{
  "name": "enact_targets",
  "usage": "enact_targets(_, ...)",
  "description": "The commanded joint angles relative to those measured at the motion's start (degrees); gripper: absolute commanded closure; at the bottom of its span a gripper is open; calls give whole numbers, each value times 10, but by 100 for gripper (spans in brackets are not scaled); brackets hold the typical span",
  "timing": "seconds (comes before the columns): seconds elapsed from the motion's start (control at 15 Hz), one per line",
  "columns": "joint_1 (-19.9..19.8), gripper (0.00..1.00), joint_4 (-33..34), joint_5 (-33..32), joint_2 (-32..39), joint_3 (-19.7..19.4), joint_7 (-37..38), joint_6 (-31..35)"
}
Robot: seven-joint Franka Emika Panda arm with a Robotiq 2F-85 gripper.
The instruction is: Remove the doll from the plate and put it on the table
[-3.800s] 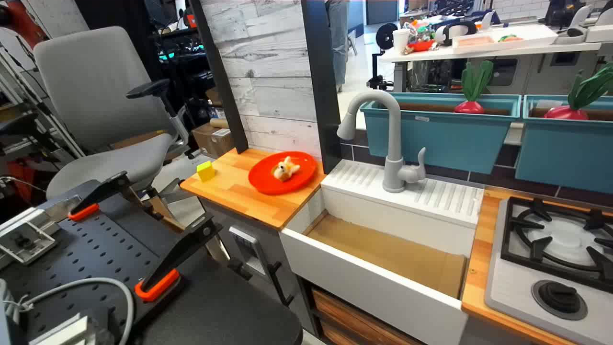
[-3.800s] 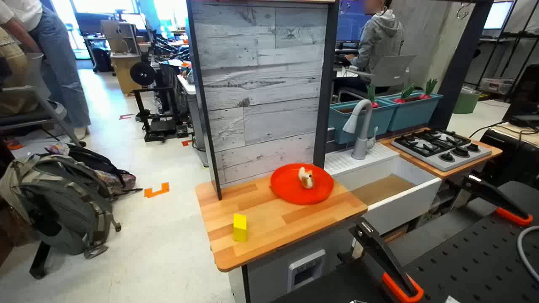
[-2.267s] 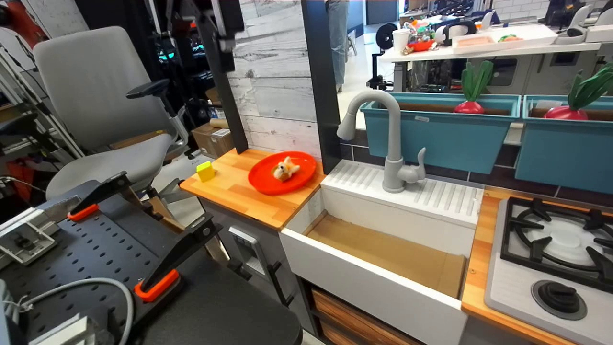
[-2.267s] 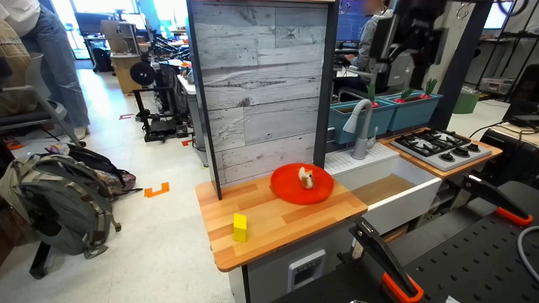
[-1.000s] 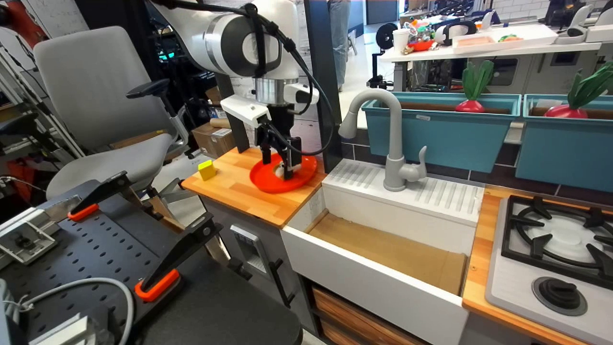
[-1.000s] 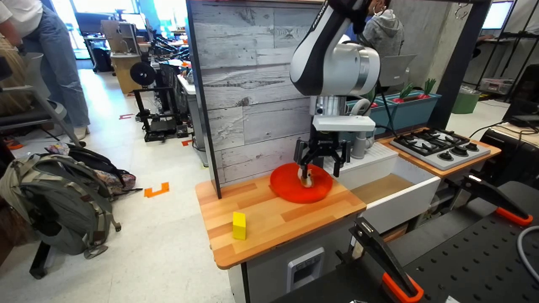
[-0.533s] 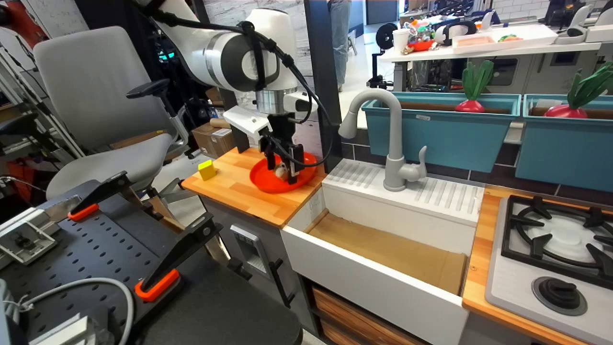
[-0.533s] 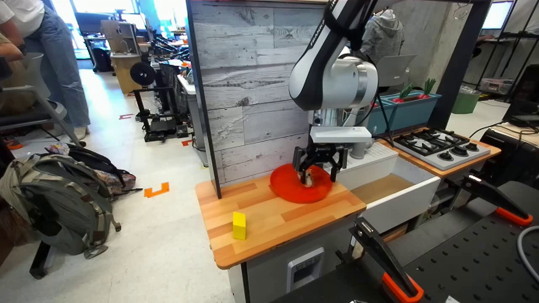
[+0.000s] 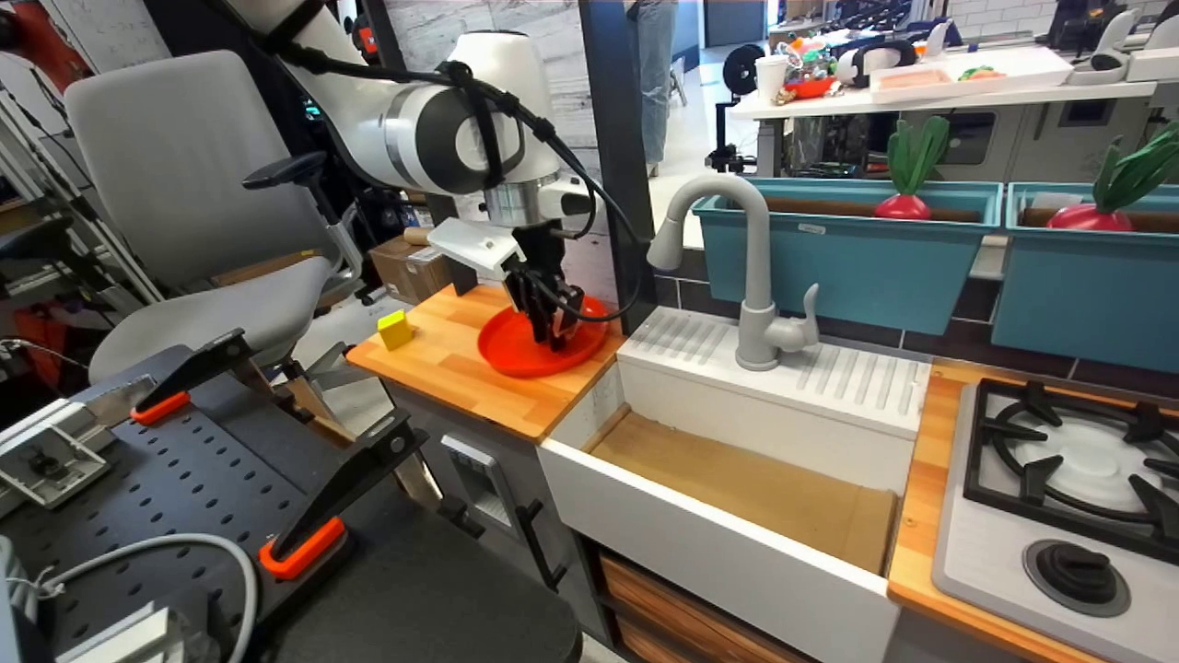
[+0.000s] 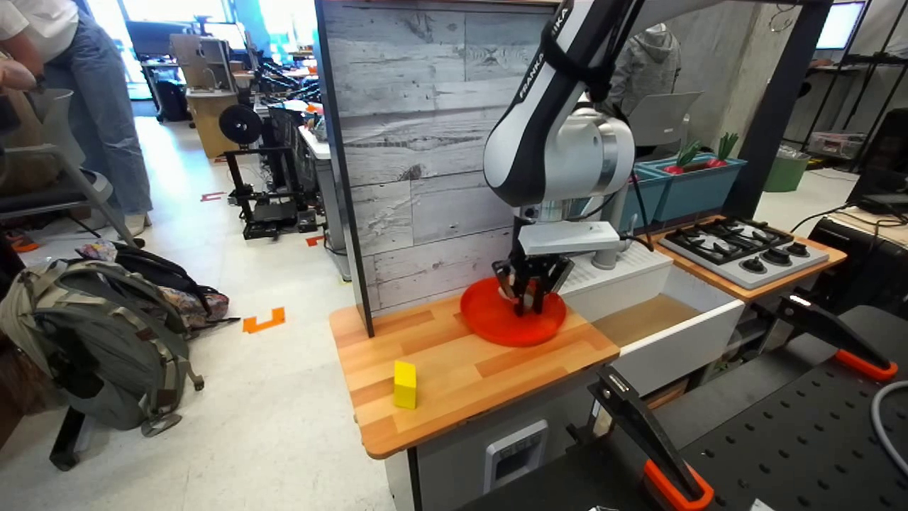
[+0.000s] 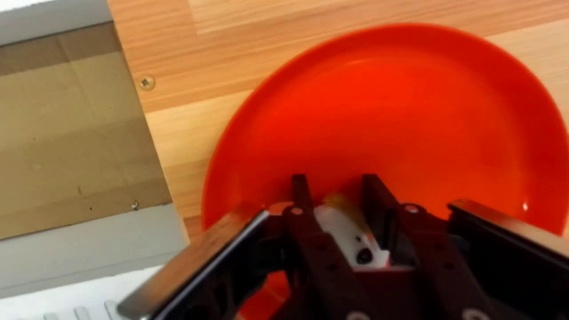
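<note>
The doll [image 11: 344, 226], a small white and tan soft figure with a black nose, sits low between my gripper's fingers in the wrist view. My gripper [image 11: 334, 178] has its jaws drawn in, one finger on each side of the doll and apparently against it. It points down into the round orange-red plate [image 11: 400, 111], fingertips low over its surface in both exterior views, gripper [image 9: 548, 343] and gripper [image 10: 528, 309]. The plate [image 10: 489, 323] rests on the wooden table [image 10: 440, 369]. Fingers mostly hide the doll in the exterior views.
A yellow block [image 10: 405, 385] stands near the table's outer end. Beside the plate is the white sink [image 9: 718, 543] with a grey faucet [image 9: 757, 276]. A wood-patterned panel [image 10: 440, 177] rises behind the table, and a dark post [image 9: 617, 166] stands close by.
The arm came into view and reached the plate. Over the last half second the gripper went lower and its fingers closed in around the doll. The plate shifted very slightly.
</note>
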Motion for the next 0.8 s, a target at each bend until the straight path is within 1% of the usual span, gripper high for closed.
enact_targets(0.0, 13, 95, -6, -13, -7, -7, -9, 40)
enact_targets(0.07, 15, 100, -8, -14, -8, -7, -10, 47)
enact_targets(0.4, 17, 100, -29, -15, -23, -5, -20, 82)
enact_targets(0.73, 18, 100, -75, -16, -54, -2, -35, 119)
